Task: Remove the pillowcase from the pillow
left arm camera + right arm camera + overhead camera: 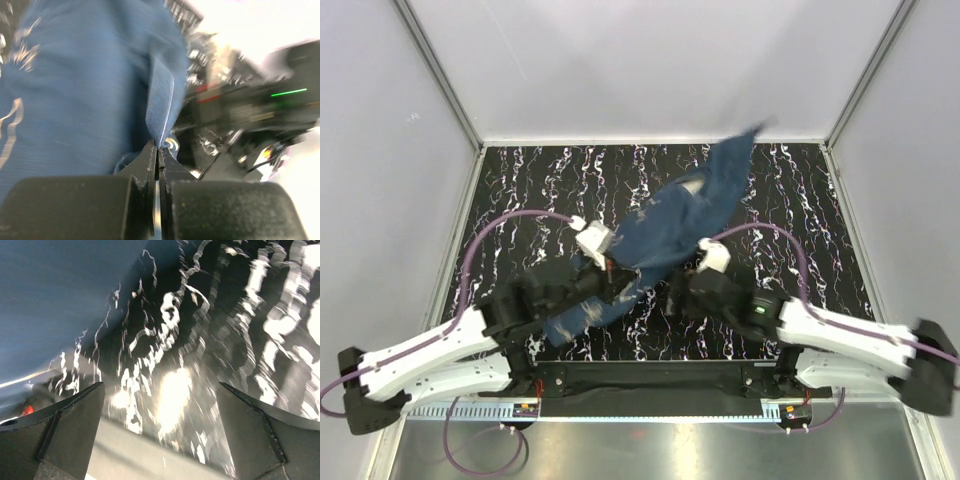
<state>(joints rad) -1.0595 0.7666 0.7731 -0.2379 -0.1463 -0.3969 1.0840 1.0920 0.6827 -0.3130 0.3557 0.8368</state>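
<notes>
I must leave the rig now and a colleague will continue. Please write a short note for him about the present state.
Left hand: shut on a fold of the pillowcase.
Right hand: open, holding nothing, over the table.
Pillowcase: stretched diagonally over the table, blurred.
Pillow: seen in no view, so done or not cannot be told.
Left: find the pillow, check that the case is off.

place: probably robot lab | white enclosure walls (pixel 650 60) | black marbled tabletop (pixel 520 180)
</notes>
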